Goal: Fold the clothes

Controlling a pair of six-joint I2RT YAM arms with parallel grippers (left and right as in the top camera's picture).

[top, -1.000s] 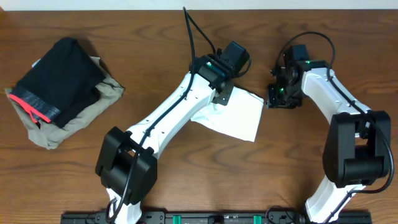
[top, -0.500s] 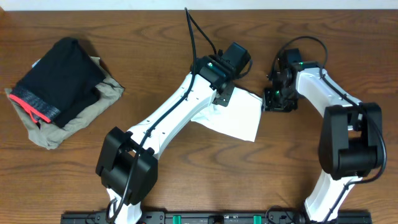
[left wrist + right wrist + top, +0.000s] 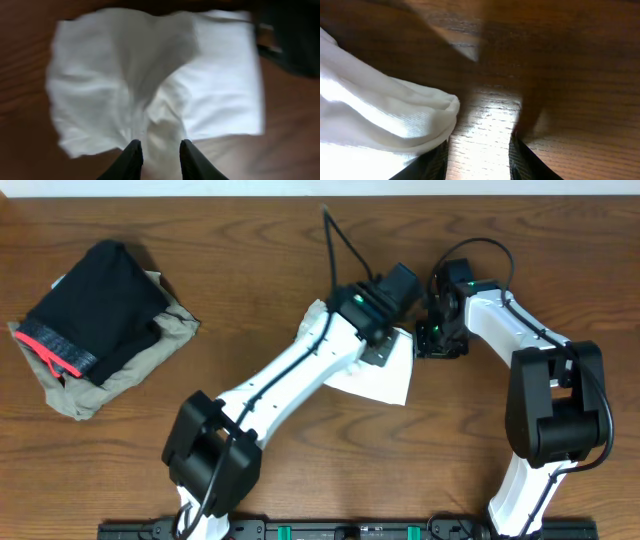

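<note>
Left gripper [image 3: 160, 146] shifted right; wrist view shows bunched T-shirt [image 3: 115, 80]

The left gripper [image 3: 392, 288] has swung toward the counter's [image 3: 250, 250] right edge, close to the right gripper [image 3: 437, 340], which edged left, and its arm now hides more shirt [image 3: 392, 378].

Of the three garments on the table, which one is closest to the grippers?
The white T-shirt, in the middle; the black garment and tan garment sit piled far to the left.
</note>
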